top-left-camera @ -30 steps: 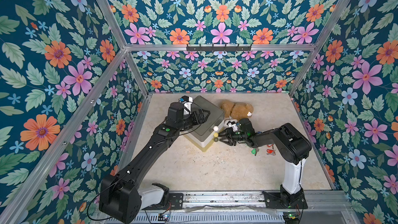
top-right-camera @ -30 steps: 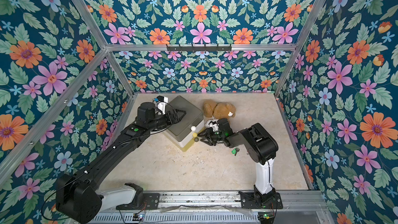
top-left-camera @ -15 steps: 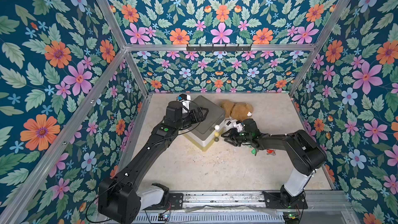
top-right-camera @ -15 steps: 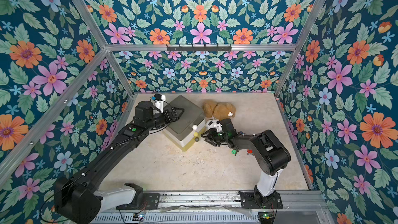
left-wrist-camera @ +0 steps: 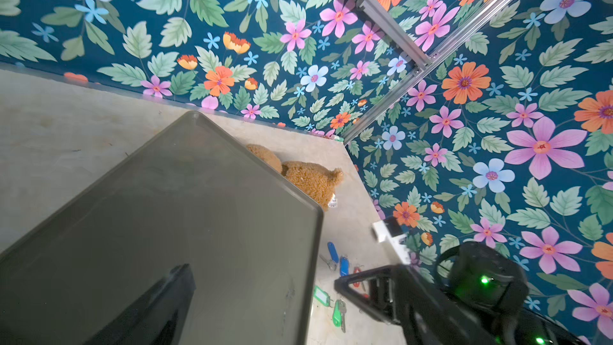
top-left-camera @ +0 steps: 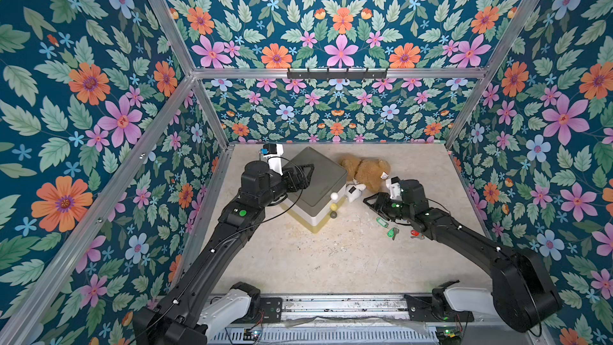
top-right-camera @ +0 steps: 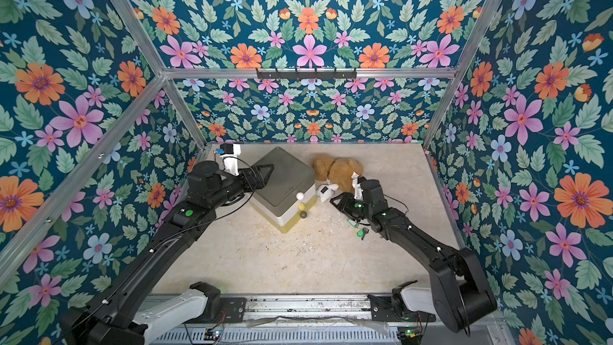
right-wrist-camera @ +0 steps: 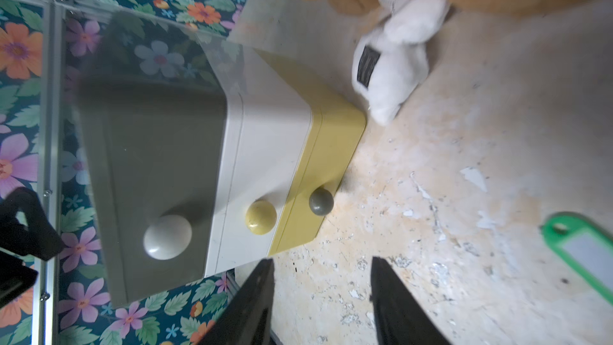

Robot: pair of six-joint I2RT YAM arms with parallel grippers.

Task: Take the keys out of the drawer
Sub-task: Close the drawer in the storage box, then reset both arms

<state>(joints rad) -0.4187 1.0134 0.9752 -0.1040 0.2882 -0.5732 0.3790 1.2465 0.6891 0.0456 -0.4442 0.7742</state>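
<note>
Nearest, bare beige floor (top-left-camera: 315, 260); beyond it the keys (top-left-camera: 391, 232) lie loose on that floor, outside the drawers, just beside my right forearm; two green tags (top-left-camera: 382, 223) and a red tag (top-left-camera: 414, 233) show in a top view; the left wrist view adds two blue tags (left-wrist-camera: 344, 265).

My right gripper (right-wrist-camera: 321, 260) hangs low just past the keys, pointing at the drawer unit (top-left-camera: 318, 177); jaws parted, only floor between them, nothing held.

The unit's three fronts look flush: grey knob (right-wrist-camera: 321, 200) on the yellow bottom drawer; yellow knob (right-wrist-camera: 261, 218) on the white middle one; white knob (right-wrist-camera: 167, 237) on the grey top one.

My left gripper (top-left-camera: 306, 172) sits over the unit's grey top; only one finger (left-wrist-camera: 159, 300) shows in its wrist view, but those jaws are wide open, and they are clear of the top.

Further back, a small white plush (top-left-camera: 353, 191) near the unit's corner, touching a brown teddy bear (top-left-camera: 365, 169); floral wall (top-left-camera: 331, 111) behind.
</note>
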